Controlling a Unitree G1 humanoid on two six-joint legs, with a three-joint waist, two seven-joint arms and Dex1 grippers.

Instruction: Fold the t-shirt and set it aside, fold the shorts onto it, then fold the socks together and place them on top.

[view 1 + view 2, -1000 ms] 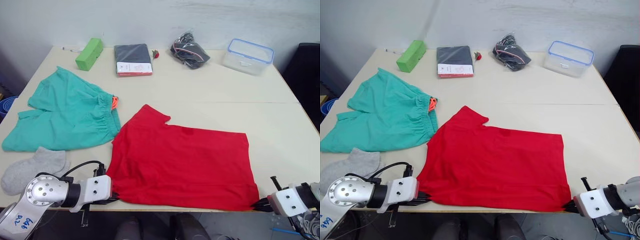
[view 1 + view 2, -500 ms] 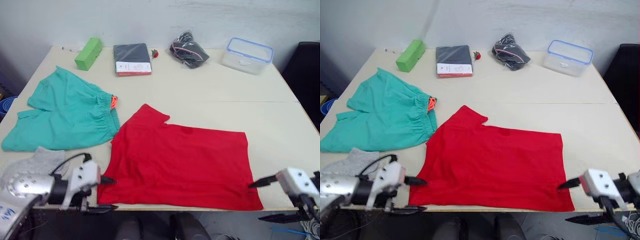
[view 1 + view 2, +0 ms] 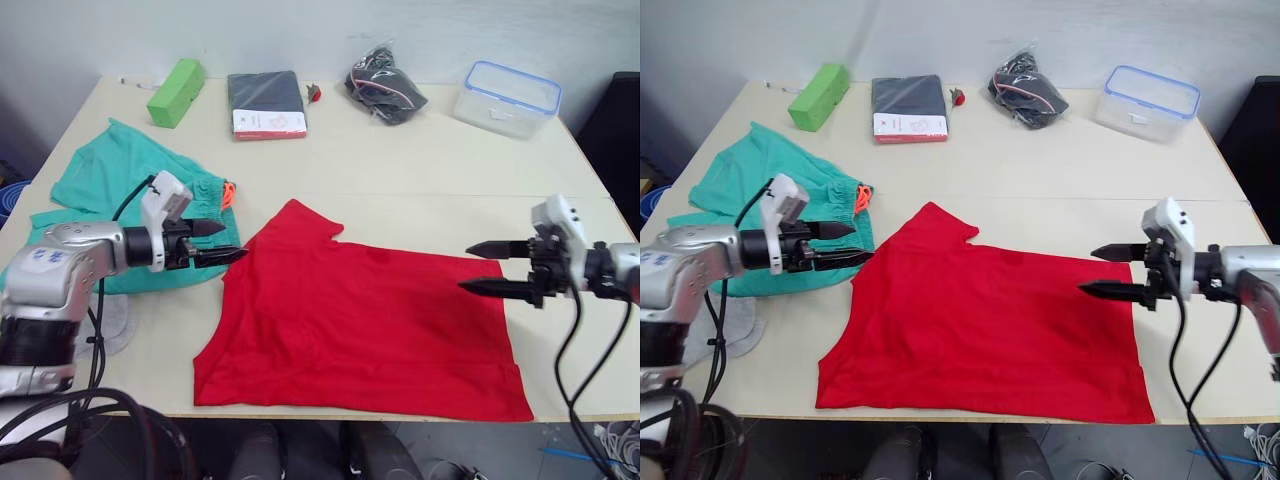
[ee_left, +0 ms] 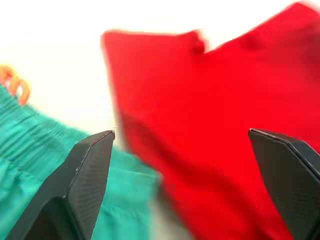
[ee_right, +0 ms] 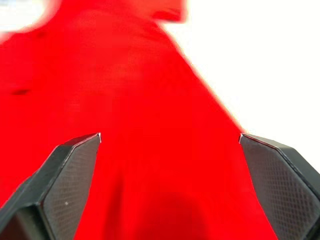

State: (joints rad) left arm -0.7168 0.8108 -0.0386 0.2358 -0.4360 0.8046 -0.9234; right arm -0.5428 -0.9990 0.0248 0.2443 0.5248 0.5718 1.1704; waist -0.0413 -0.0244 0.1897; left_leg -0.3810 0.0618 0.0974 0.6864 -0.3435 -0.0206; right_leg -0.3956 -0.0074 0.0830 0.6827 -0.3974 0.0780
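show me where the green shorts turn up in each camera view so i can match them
Left eye view: the shorts lie at the left, partly behind the left gripper.
Right eye view: the shorts again lie at the left.
Left wrist view: the shorts fill the corner beside one finger.
Right wrist view: red cloth and pale table.
Shared landmark: the red t-shirt, lying right beside the shorts.

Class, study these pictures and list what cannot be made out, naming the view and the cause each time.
- Socks: right eye view, largely hidden behind the left arm; their count is unclear.
- Shorts: left eye view, near part covered by the left gripper and arm.
- Print on the dark packaged garment: too small to read.
- T-shirt edges: left wrist view, blurred.
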